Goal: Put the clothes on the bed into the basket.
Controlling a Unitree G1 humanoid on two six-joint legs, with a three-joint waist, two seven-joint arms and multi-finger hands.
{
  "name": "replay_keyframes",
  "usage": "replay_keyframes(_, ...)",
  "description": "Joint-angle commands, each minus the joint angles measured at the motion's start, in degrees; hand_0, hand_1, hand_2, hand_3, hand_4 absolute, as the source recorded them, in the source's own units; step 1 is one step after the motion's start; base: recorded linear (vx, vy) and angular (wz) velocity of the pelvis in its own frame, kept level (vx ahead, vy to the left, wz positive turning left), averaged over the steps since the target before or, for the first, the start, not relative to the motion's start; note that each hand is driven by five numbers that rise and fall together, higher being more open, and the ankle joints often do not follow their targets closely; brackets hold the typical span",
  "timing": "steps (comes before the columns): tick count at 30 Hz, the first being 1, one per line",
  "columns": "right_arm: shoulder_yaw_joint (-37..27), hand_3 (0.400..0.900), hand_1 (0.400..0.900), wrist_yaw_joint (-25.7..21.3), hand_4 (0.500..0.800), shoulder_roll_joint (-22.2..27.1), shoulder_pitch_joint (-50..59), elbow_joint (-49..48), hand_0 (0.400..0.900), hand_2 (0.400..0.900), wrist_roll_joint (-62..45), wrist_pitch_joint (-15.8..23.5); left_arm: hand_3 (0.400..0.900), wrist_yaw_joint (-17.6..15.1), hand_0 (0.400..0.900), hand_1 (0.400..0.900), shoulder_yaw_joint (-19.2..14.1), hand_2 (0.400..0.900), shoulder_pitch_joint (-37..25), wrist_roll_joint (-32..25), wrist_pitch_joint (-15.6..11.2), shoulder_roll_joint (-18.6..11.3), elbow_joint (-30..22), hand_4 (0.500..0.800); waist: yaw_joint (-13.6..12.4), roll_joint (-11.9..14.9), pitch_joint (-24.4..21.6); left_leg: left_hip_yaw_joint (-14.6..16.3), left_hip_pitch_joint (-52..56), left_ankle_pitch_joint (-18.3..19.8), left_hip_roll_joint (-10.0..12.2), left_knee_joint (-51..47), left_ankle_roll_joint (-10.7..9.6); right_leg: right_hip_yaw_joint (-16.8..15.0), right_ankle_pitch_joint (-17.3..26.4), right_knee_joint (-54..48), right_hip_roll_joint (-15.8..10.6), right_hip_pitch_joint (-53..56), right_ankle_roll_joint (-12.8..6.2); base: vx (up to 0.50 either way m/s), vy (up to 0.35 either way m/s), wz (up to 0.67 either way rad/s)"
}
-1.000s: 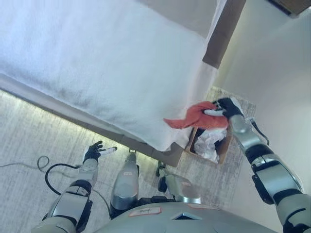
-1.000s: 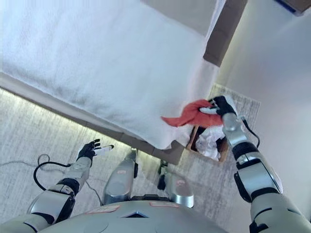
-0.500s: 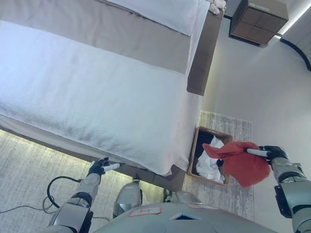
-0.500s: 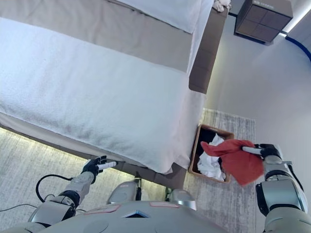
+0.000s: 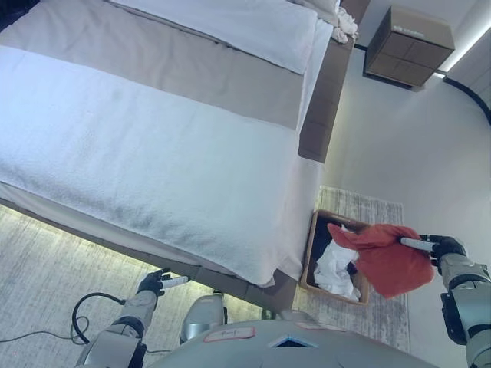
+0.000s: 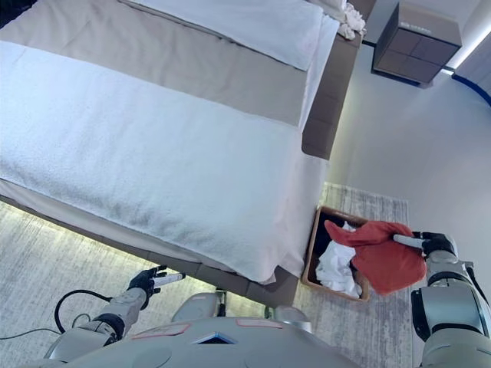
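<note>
Bed: fills the upper left of both views, covered by a white blanket with a grey-brown band across it and a white pillow at the head; a dark garment shows at the far upper-left corner.
Small white item: lies at the bed's head corner, beside the pillow; too small to identify.
Nightstand: dark brown, against the wall beyond the head of the bed, well apart from the basket.
Rug: grey, on the floor beside the bed, under the basket.
Basket: brown, open-topped, standing on the rug just beside the bed's side near its foot corner; white clothes already lie inside.
Red garment: hangs over the outer half of the basket, one corner reaching over the white clothes, the rest bulging down past the basket's outer rim.
Right robot hand: level with the basket on the side away from the bed, fingers closed on the red garment's outer edge; the cloth hangs from that grip toward the basket.
Left robot hand: low over the floor near the lit underside of the bed, fingers loosely spread, holding nothing.
Writing: none can be read.
</note>
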State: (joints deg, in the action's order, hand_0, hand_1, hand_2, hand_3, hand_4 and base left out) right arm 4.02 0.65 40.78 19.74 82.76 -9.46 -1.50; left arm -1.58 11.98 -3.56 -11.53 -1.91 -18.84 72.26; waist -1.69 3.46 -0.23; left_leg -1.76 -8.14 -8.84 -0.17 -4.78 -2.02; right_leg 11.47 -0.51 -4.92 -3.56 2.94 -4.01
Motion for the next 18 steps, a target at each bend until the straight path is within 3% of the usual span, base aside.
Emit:
replay_keyframes(1,1.9,0.900,0.900,-1.7,0.800,4.6,3.8,1.2,0.900,0.900,-2.4,1.0,0.900,0.0,0.900,0.900,-0.5,0.900,-1.4,1.7,-1.0,0.2,2.6,0.800,-0.3,1.6,-2.9,-1.6,2.0,5.2,3.0,-0.2,-2.0,-2.1,-0.4,2.8,-3.6,-1.4,-3.02,0.00,0.000,0.00)
replay_keyframes(18,3.3,0.900,0.900,-1.7,0.800,1.6,3.6,-2.6,0.900,0.900,-1.5,0.8,0.900,-0.1,0.900,0.900,-1.9,0.900,-1.0,1.5,-0.7,0.6,4.0,0.800,0.5,1.4,-3.7,-1.1,2.8,5.6,3.2,-0.2,-1.9,-2.9,-0.3,2.9,-3.4,-0.9,-2.76,0.00,-0.002,-0.02)
